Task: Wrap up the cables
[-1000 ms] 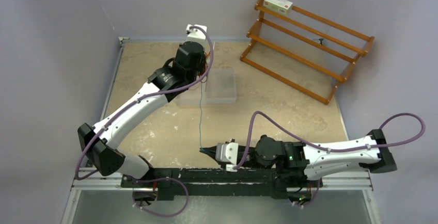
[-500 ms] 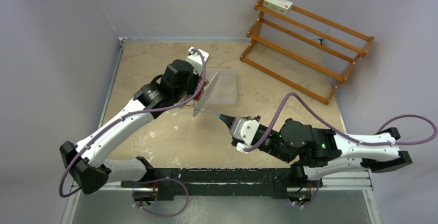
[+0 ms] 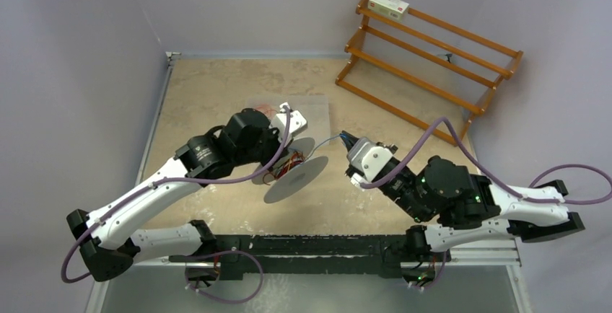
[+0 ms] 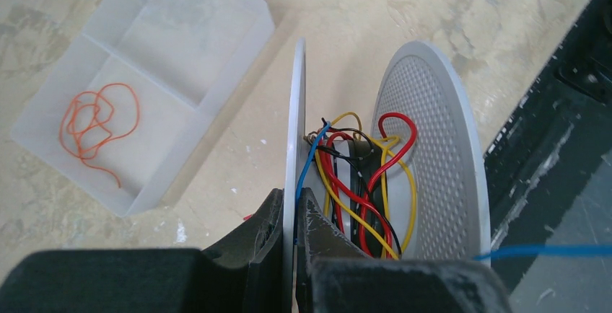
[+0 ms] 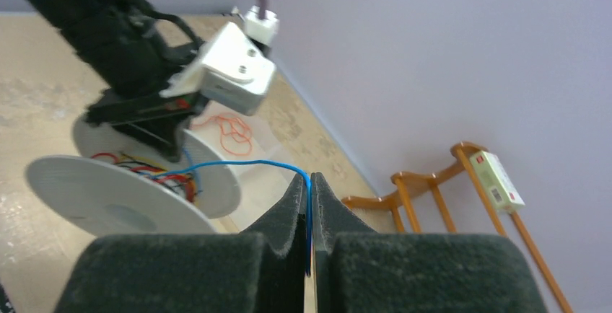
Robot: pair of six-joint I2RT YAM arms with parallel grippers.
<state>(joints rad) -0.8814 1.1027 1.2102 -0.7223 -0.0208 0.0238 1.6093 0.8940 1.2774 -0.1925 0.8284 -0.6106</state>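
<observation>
While winding step seemed in hand, left gripper [image 4: 290,205] sat clamped on flange of spool [image 4: 433,147]. Right gripper [image 5: 309,183] was pinched shut on blue cable [image 5: 245,161], which ran from spool core to jaws. Next move likely called for circling spool while keeping strand tight. Left wrist view showed orange cable [image 4: 97,122] loose in tray [image 4: 195,32]. Right wrist view showed pinch on blue strand.

- soft, even light from above on the bench [image 3: 209,89]; no glare.
- shadows under the arms are faint and blurred.
- left wrist view: left claw [image 4: 291,201] is dark and soft; the white spool [image 4: 433,147] bright, sharp.
- right wrist view: right claw [image 5: 308,183] blurs near the lens; the blue cable [image 5: 238,163] reads crisp.
</observation>
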